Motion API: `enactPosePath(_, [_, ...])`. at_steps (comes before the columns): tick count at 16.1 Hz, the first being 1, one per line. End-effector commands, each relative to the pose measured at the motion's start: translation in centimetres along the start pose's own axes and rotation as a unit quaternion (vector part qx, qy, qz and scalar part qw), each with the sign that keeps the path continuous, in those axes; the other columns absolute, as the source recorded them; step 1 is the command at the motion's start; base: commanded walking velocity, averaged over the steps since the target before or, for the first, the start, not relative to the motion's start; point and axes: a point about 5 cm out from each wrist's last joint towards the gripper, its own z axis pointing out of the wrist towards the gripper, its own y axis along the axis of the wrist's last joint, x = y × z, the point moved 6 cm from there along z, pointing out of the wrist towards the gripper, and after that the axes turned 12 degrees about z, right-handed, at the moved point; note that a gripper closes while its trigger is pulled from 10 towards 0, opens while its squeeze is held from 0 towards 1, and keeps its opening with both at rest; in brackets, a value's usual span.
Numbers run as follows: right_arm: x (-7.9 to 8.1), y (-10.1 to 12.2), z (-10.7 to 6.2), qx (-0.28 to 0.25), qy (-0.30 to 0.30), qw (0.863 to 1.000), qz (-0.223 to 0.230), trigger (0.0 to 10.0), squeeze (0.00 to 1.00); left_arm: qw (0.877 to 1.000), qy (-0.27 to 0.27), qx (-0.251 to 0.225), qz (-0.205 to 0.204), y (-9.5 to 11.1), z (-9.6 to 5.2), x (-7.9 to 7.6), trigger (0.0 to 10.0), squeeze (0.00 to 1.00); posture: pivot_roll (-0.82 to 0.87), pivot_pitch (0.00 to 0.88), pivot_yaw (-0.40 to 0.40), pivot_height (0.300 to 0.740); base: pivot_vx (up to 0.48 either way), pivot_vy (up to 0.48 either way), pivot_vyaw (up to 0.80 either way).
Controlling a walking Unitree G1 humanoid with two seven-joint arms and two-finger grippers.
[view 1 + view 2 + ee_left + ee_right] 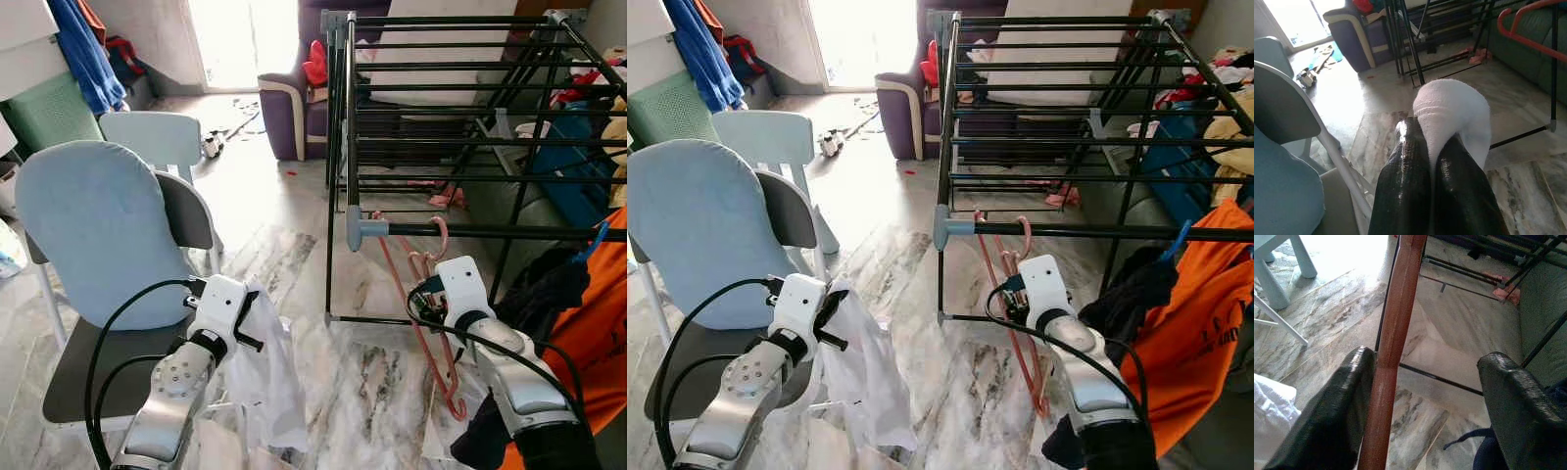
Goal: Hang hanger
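Observation:
A pink-red hanger point(440, 238) hangs by its hook on the front rail of the black drying rack point(509, 232), and its frame slants down toward the floor. My right gripper point(1427, 362) is open around the hanger's bar point(1393, 333), which lies against the inside of one finger point(1342, 401). In the eye views the right wrist point(456, 284) sits just below the rail, beside the hanger. My left gripper point(1432, 147) is shut on a white garment point(265, 382) that droops to the floor in front of the chair.
A chair with a light blue cushion point(93, 235) stands at my left, with a pale stool point(152, 132) behind it. A purple armchair point(284, 108) is further back. Orange point(598, 313) and dark point(544, 284) clothes hang at the rack's right end.

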Motion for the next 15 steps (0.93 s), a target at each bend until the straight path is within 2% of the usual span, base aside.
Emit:
enactPosePath(1, [0.0, 0.6, -0.4, 0.000, 0.000, 1.000, 0.014, 10.0, 0.17, 1.000, -0.001, -0.007, 0.010, 0.5, 0.2, 0.3, 10.0, 0.00, -0.10, 0.000, 0.042, 0.740, 0.000, 0.000, 0.00])
enactPosePath(2, [0.7, 0.8, -0.9, 0.002, 0.014, 1.000, 0.011, 10.0, 0.00, 1.000, -0.021, 0.000, 0.000, 0.2, 0.1, -0.1, 10.0, 0.00, -0.10, 0.000, 0.041, 0.740, 0.000, 0.000, 0.00])
enactPosePath(5, [2.3, -0.1, -2.2, 0.022, 0.042, 0.999, 0.016, 10.0, 0.00, 1.000, -0.019, 0.001, -0.001, 0.2, 0.2, -0.2, 10.0, 0.00, -0.12, 0.000, 0.036, 0.740, 0.000, 0.000, 0.00])
enactPosePath(6, [2.2, -1.0, -2.5, 0.037, 0.041, 0.998, 0.011, 10.0, 0.00, 1.000, -0.021, 0.001, -0.002, 0.2, 0.3, -0.5, 10.0, 0.00, -0.12, 0.000, 0.034, 0.740, 0.000, 0.000, 0.00])
enactPosePath(8, [1.5, -1.1, -2.7, 0.042, 0.026, 0.999, 0.018, 10.0, 0.00, 1.000, -0.024, 0.001, -0.003, 0.3, 0.3, -0.6, 10.0, 0.00, -0.12, 0.000, 0.033, 0.740, 0.000, 0.000, 0.00])
enactPosePath(9, [1.3, -0.9, -2.7, 0.038, 0.021, 0.999, 0.016, 10.0, 0.73, 1.000, -0.024, 0.001, -0.003, 0.3, 0.3, -0.6, 10.0, 0.00, -0.12, 0.000, 0.033, 0.740, 0.000, 0.000, 0.00])
enactPosePath(10, [1.0, -0.7, -2.8, 0.035, 0.014, 0.999, 0.011, 10.0, 1.00, 1.000, -0.025, 0.001, -0.004, 0.3, 0.3, -0.6, 10.0, 0.00, -0.13, 0.000, 0.033, 0.740, 0.000, 0.000, 0.00])
enactPosePath(13, [-0.7, -0.3, -2.8, 0.031, -0.021, 0.999, 0.001, 10.0, 1.00, 1.000, -0.024, 0.001, -0.005, 0.3, 0.4, -0.6, 10.0, 0.00, -0.13, 0.000, 0.031, 0.740, 0.000, 0.000, 0.00])
enactPosePath(14, [-1.1, -0.1, -2.7, 0.028, -0.026, 0.999, 0.001, 10.0, 0.59, 1.000, -0.024, 0.001, -0.006, 0.3, 0.4, -0.7, 10.0, 0.00, -0.13, 0.000, 0.030, 0.740, 0.000, 0.000, 0.00])
enactPosePath(15, [-1.2, 0.0, -2.6, 0.028, -0.027, 0.999, 0.002, 10.0, 0.06, 1.000, -0.024, 0.002, -0.006, 0.3, 0.5, -0.7, 10.0, 0.00, -0.13, 0.000, 0.032, 0.740, 0.000, 0.000, 0.00])
